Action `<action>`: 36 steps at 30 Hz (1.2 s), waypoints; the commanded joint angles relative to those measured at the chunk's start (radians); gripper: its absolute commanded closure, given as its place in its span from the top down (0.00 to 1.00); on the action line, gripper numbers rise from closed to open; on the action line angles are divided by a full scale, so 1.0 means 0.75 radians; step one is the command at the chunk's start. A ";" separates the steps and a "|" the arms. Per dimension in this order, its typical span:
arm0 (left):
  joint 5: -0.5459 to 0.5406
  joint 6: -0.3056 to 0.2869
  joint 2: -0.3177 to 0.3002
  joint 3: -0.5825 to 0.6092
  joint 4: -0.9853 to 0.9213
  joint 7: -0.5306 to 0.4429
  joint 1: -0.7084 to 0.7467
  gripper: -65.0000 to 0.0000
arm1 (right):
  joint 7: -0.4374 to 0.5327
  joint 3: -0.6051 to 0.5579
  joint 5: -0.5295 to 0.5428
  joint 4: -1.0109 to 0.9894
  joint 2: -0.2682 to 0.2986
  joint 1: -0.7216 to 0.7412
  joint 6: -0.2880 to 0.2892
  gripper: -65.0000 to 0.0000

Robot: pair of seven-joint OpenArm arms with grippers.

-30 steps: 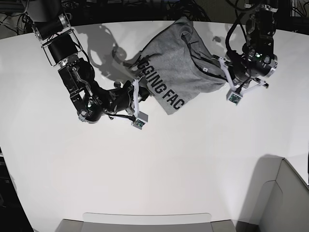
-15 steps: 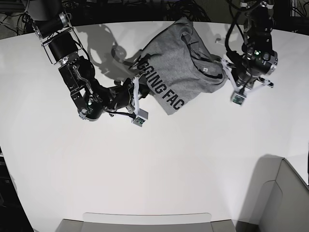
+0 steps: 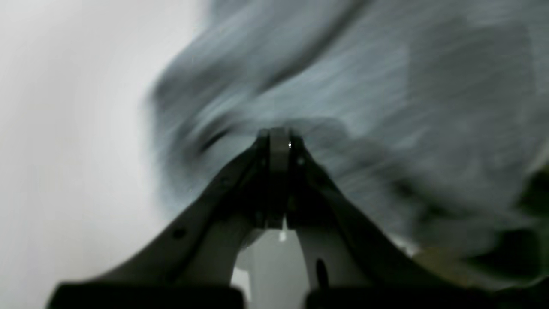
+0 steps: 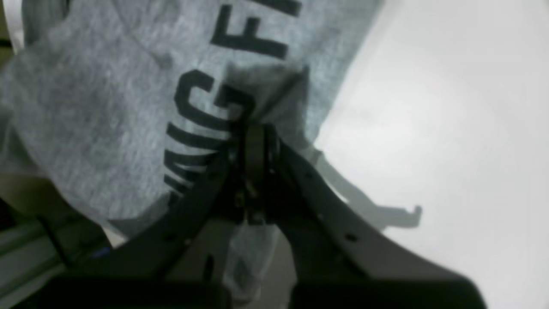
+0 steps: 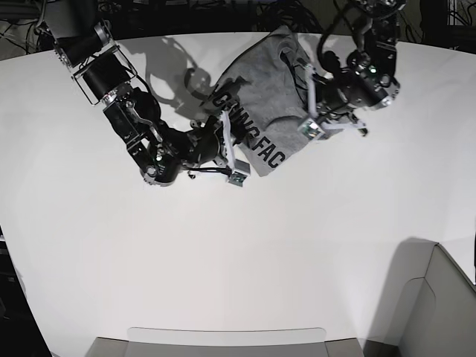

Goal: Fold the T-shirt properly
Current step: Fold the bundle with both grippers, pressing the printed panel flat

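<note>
The heather-grey T-shirt (image 5: 262,91) lies bunched at the back of the white table (image 5: 223,253), with black lettering along its near edge. My left gripper (image 5: 304,102) is at the shirt's right side, on the right of the base view. In the blurred left wrist view its jaws (image 3: 279,136) are shut and empty above grey cloth (image 3: 351,86). My right gripper (image 5: 225,134) is at the shirt's left near edge. In the right wrist view it (image 4: 253,128) is shut and empty above the shirt (image 4: 103,107) beside the letters.
A grey bin (image 5: 439,312) stands at the near right corner. A grey tray edge (image 5: 223,343) lies along the front. Dark cables and equipment (image 5: 223,15) run behind the table's back edge.
My left arm has swung left over the shirt's right side. My right arm has shifted right. The shirt lies as it did before.
</note>
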 commanded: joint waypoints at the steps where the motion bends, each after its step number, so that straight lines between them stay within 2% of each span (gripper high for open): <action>1: 0.004 -0.001 -0.013 0.011 0.021 0.000 -0.010 0.00 | 0.024 0.002 0.030 0.015 0.001 0.027 0.007 0.00; 7: 0.008 -0.001 -0.015 0.072 -0.036 0.000 -0.010 0.00 | -0.009 -0.025 0.030 0.013 0.013 0.004 0.007 0.00; 10: 0.008 -0.001 -0.093 0.181 -0.108 -0.002 -0.012 0.00 | -0.045 -0.029 0.028 0.013 0.029 -0.010 0.007 0.00; 15: 0.008 0.163 -0.138 0.218 -0.255 -0.007 -0.036 0.00 | -0.115 -0.041 0.028 0.022 0.025 -0.010 0.009 0.00; 17: 0.008 0.221 -0.138 0.218 -0.337 -0.031 -0.122 0.00 | -0.146 -0.109 0.030 0.024 0.021 -0.006 0.009 0.00; 21: 0.006 0.245 -0.123 0.215 -0.494 -0.047 -0.302 0.00 | -0.144 -0.270 0.036 0.026 -0.006 0.000 0.009 0.00; 24: 0.006 0.249 -0.089 0.215 -0.535 -0.043 -0.419 0.00 | -0.144 -0.278 0.038 0.026 -0.018 -0.028 0.009 0.00; 27: 0.006 0.251 -0.084 0.213 -0.531 -0.033 -0.482 0.00 | -0.131 -0.207 0.036 0.083 -0.006 -0.053 0.009 0.00; 31: 0.006 0.251 -0.086 0.203 -0.531 -0.033 -0.527 0.00 | -0.121 0.037 0.036 0.263 0.037 -0.137 0.007 0.00; 36: 0.006 0.251 -0.082 0.027 -0.455 -0.023 -0.531 0.00 | -0.127 0.315 0.034 0.406 0.041 -0.182 0.007 0.00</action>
